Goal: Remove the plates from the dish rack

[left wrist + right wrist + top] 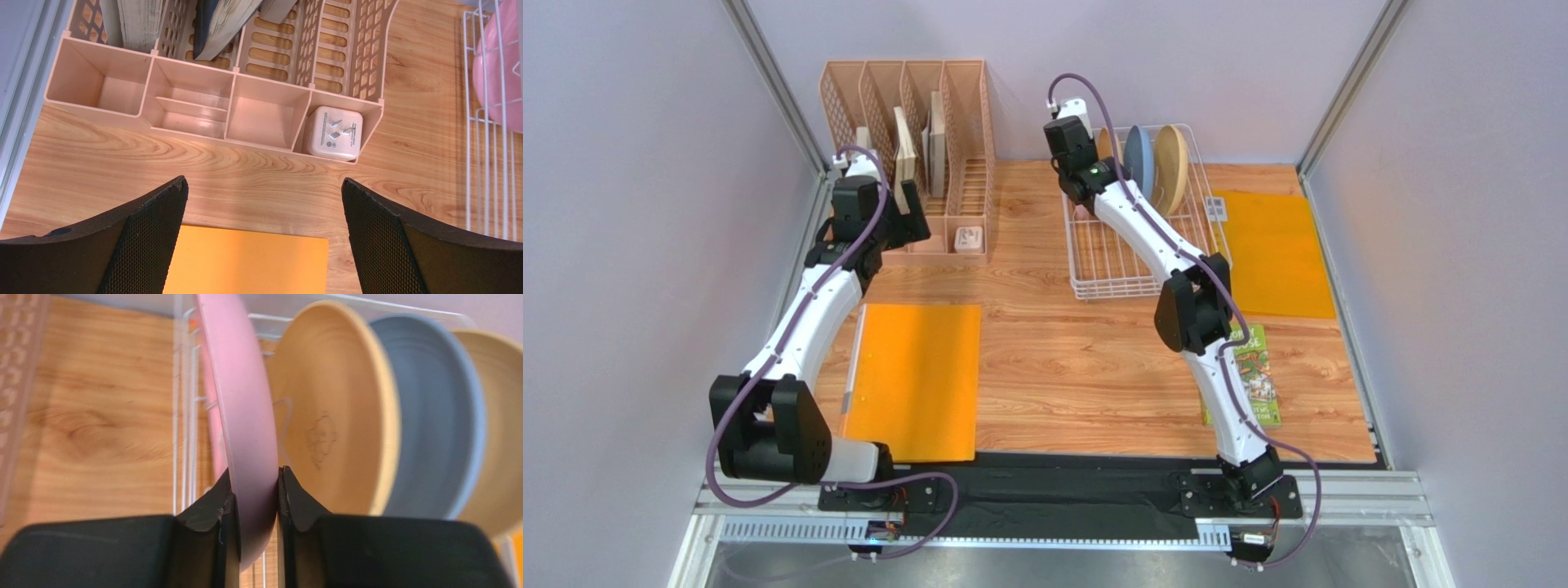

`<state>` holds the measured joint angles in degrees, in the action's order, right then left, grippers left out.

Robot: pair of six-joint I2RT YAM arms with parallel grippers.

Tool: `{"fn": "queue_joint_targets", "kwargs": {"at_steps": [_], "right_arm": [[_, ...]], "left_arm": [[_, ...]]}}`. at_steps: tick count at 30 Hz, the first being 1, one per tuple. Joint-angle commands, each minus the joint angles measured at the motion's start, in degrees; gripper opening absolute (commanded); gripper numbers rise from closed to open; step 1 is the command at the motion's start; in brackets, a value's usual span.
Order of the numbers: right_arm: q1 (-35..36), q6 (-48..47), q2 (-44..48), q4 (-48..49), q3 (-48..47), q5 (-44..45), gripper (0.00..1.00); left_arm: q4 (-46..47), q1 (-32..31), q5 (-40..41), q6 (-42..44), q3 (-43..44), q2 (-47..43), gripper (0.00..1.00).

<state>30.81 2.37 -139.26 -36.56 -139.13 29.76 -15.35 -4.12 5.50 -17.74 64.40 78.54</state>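
- Plates stand on edge in the dish rack [1112,267], a white wire basket on the far right part of the wooden table [1075,355]. All four are at its far end, one beside the other.
- Seen from the right wrist, the pink plate [236,386] comes first, then the pale yellow plate [331,416], the blue plate [436,429] and the cream-tan plate [500,416].
- The pale yellow plate shows a small mark in its centre.
- The right gripper [255,487] is closed down on the pink plate. One black finger presses on each face of the rim nearest to the wrist, and the plate fills the narrow gap between them.
- The pink plate is upright, on the side of the rack that faces the peach organizer [202,104]. I cannot tell if it rests on the wires or is lifted.
- The left gripper [264,184] is opened wide and has nothing in it. It hangs above bare wood just in front of the organizer.
- A white plug adapter [334,133] lies in the front right box of the organizer, and books stand in the slots behind.
- One orange mat [913,380] lies next to the left arm, and a second orange mat [1271,251] lies just to the right of the rack.
- A green packet [1253,374] lies on the wood close to the right arm.
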Motion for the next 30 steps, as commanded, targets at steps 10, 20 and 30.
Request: {"fn": "queue_joint_targets", "kwargs": {"at_steps": [10, 20, 30], "right_arm": [[7.25, -24.4, -3.03, 25.97, 0.26, 29.46, 0.0], [7.86, -26.9, 7.76, 34.1, 10.27, 35.19, 0.0], [8.13, -12.16, 27.43, 17.77, 23.54, 27.2, 0.0]], "left_arm": [[1.12, -0.19, 2.15, -1.07, -0.77, 0.21, 1.0], [0.41, -0.19, -0.74, -0.37, -0.07, -0.93, 1.0], [4.01, -0.19, -14.89, -3.26, -1.56, -2.69, 1.0]]}}
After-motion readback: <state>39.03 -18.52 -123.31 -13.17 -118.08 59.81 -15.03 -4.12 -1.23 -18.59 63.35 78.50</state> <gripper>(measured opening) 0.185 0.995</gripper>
